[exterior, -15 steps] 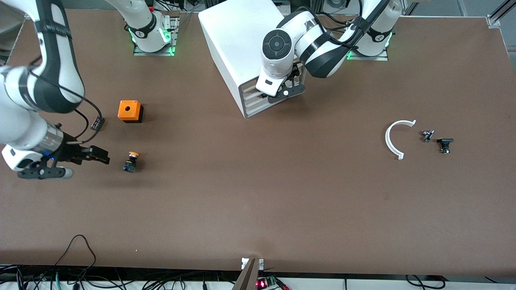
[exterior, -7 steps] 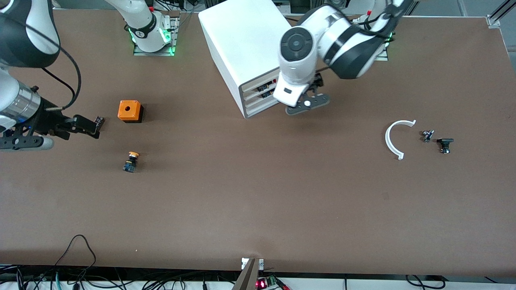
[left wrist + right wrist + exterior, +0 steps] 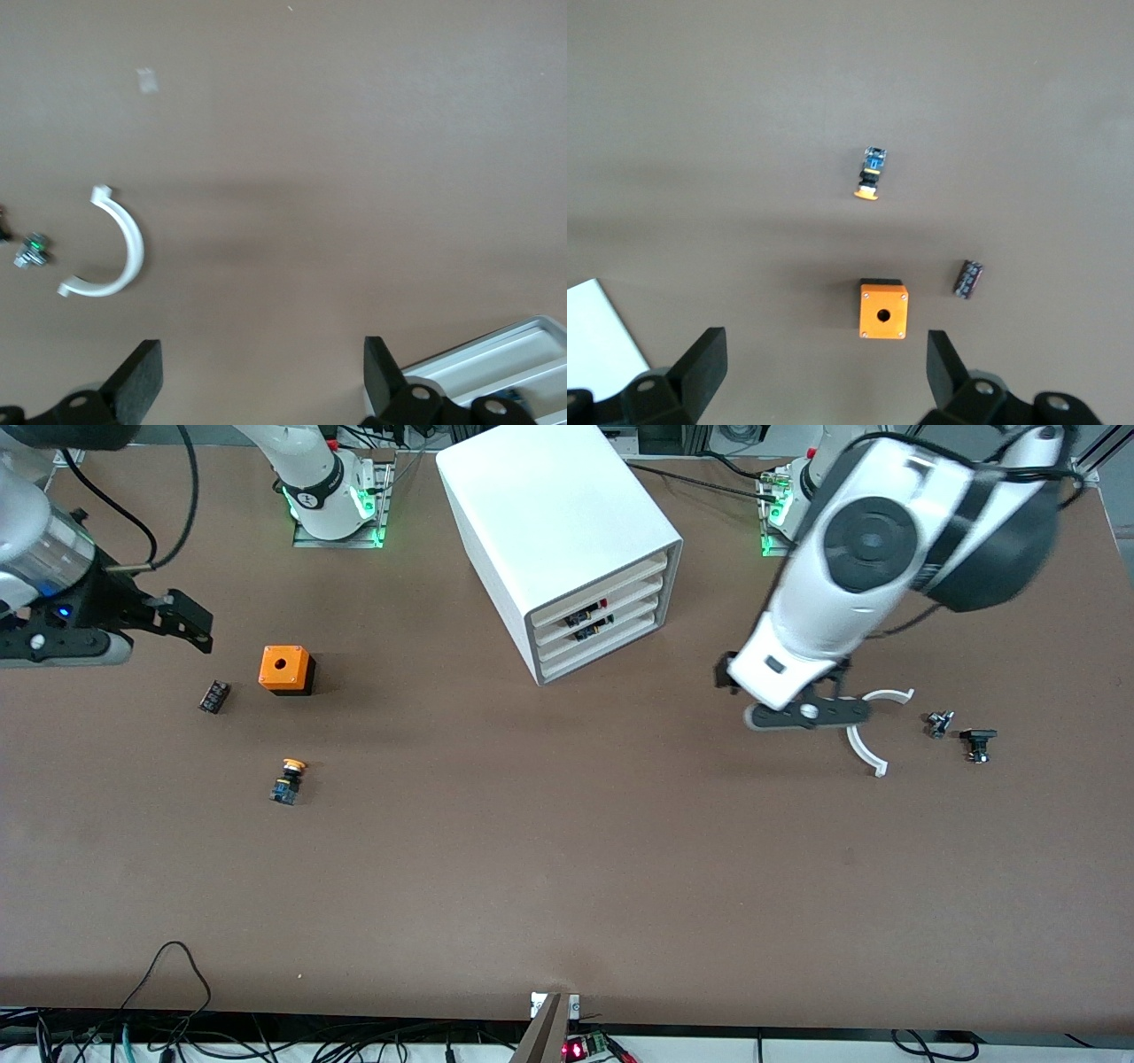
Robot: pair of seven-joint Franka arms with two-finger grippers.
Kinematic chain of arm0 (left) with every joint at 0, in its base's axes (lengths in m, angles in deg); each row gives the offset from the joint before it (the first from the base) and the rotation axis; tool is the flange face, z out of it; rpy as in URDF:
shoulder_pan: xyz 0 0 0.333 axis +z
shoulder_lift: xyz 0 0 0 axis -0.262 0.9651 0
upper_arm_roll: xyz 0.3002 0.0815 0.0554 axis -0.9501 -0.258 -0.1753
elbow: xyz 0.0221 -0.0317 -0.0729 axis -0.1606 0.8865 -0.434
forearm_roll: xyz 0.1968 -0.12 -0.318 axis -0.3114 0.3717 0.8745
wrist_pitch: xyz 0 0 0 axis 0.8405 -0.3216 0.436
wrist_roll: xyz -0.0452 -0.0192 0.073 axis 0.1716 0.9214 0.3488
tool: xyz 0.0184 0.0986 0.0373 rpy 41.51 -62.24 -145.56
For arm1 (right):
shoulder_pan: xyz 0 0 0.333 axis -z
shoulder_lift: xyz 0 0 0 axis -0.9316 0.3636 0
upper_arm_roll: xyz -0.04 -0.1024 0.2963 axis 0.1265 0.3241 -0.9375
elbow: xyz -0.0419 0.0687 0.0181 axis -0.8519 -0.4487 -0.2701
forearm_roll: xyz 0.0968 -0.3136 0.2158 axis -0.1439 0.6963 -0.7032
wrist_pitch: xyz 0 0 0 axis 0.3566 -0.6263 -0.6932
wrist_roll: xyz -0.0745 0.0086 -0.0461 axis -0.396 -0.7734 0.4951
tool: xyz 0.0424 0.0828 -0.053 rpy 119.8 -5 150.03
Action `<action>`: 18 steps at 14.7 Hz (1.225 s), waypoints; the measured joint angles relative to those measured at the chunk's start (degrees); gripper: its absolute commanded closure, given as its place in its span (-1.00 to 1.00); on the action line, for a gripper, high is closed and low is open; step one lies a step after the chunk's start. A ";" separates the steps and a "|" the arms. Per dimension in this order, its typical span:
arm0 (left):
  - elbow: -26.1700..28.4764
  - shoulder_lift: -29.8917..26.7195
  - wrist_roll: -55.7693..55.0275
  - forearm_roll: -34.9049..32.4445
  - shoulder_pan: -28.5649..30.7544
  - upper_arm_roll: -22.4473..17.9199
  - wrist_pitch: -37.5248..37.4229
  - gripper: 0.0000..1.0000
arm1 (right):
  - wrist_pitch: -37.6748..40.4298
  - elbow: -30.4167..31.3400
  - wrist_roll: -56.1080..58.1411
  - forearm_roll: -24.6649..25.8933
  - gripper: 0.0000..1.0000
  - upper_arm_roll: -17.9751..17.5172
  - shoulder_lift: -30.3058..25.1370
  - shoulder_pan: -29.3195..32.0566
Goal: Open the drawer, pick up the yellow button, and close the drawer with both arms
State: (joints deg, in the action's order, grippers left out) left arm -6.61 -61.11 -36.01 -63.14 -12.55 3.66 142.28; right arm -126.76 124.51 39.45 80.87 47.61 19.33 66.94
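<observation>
The brown table (image 3: 567, 868) carries cabinet (image 3: 549, 514), orange cube (image 3: 285, 670), button (image 3: 288, 780), white arc (image 3: 864, 744), seemingly small fittings (image 3: 961, 733).

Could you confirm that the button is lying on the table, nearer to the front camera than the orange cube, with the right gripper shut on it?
Not quite: the right gripper is open and empty, as the front view shows. The button does lie on the table, nearer than the orange cube.

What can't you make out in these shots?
- White arc, front view: middle hidden under the left pincer.
- Cabinet drawers: only dark bits at two fronts; rest of contents hidden.
- Two small dark parts: too small to identify.
</observation>
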 measured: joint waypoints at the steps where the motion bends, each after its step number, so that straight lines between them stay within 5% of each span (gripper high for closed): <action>1: -0.48 -0.57 3.28 0.00 1.73 -0.11 -0.67 -1.00 | 0.29 0.09 0.79 -1.30 -1.00 1.11 -0.16 0.25; 3: -0.65 -2.75 10.55 0.03 3.20 -2.59 -1.47 -1.00 | 0.55 0.09 1.68 -2.40 -1.00 2.00 -0.30 0.74; 6: 0.84 -6.77 20.40 4.43 0.74 -12.86 -2.16 -1.00 | 0.71 -0.97 1.74 -2.16 -1.00 1.53 -0.50 0.62; 10: 10.93 -14.45 28.69 12.36 -3.22 -26.53 6.27 -1.00 | 3.80 -2.87 1.67 -0.91 -1.00 1.49 -0.46 0.63; 13: 18.47 -20.23 31.53 12.38 -3.45 -27.62 9.92 -1.00 | 3.86 -3.19 1.39 -0.90 -1.00 1.45 -0.29 0.61; 18: 18.92 -21.14 32.54 11.86 -3.82 -27.58 10.33 -1.00 | 3.84 -3.29 -0.24 -0.90 -1.00 1.28 -0.12 0.10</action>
State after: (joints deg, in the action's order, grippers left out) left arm 12.31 -82.25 -3.47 -51.29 -16.36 -23.91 152.62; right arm -122.92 121.21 39.20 79.97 48.89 19.21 67.05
